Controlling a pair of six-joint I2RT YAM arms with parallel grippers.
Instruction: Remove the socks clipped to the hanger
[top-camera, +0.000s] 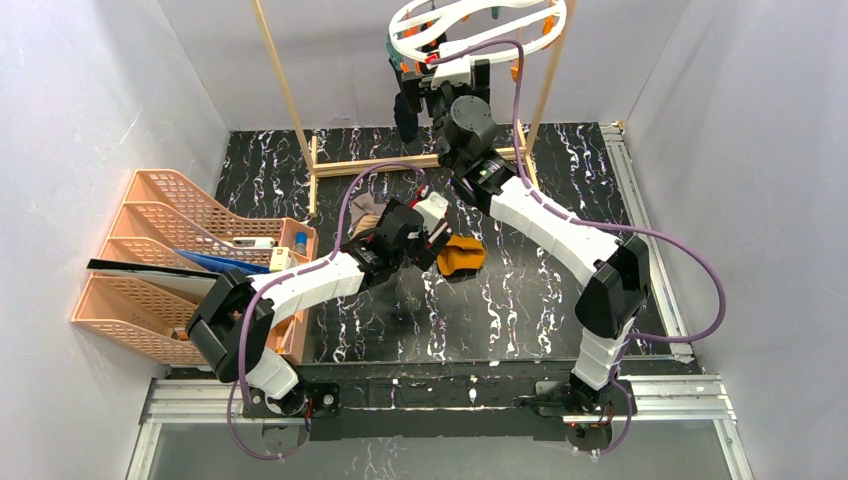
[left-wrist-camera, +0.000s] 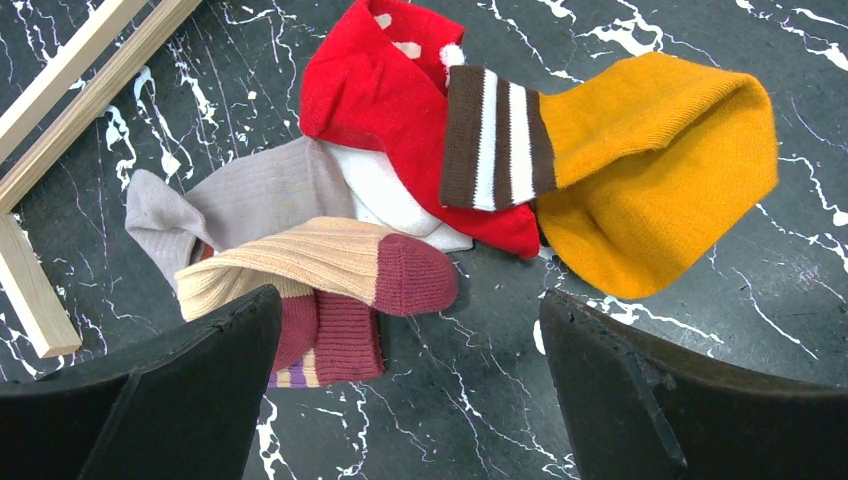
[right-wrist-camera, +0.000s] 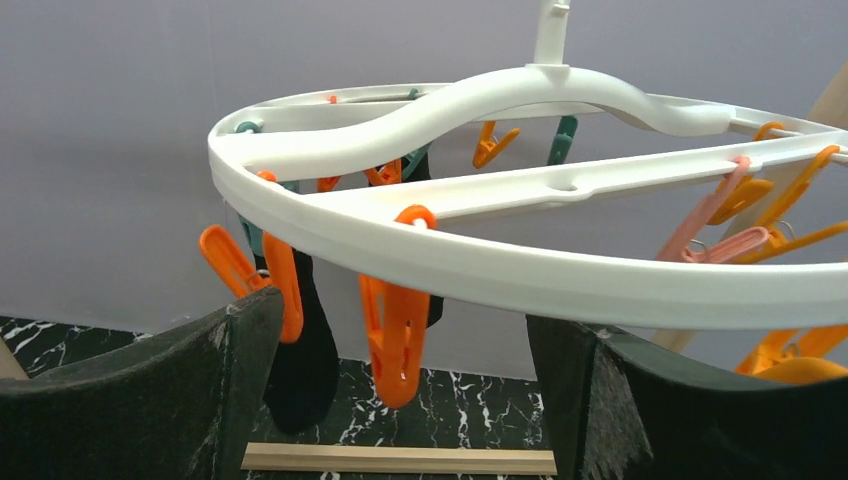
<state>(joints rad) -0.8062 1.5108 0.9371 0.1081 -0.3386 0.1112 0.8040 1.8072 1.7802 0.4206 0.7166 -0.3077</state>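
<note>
On the marbled table (top-camera: 520, 300) stands the wooden rack frame (top-camera: 400, 162), and from it hangs the hanger (right-wrist-camera: 520, 275), nearly stripped, so the task looks close to its end; the right gripper (right-wrist-camera: 400, 345) is raised just under the ring's near rim with its jaws spread wide and nothing between them; the left gripper (left-wrist-camera: 405, 325) hovers low over the table, likewise released and empty, above a loose pile: a mustard sock (left-wrist-camera: 660, 170), a red sock (left-wrist-camera: 380, 90), a grey sock (left-wrist-camera: 250, 195) and a beige-and-maroon sock (left-wrist-camera: 330, 265); two dark socks hang clipped at the ring's far-left side, so the step in hand is probably fetching one; it lies beyond the jaws and towards their left finger, partly behind an orange clothespin (right-wrist-camera: 283, 285); the next move calls for reaching further in, closing on the fabric below the pin and pulling down.
</note>
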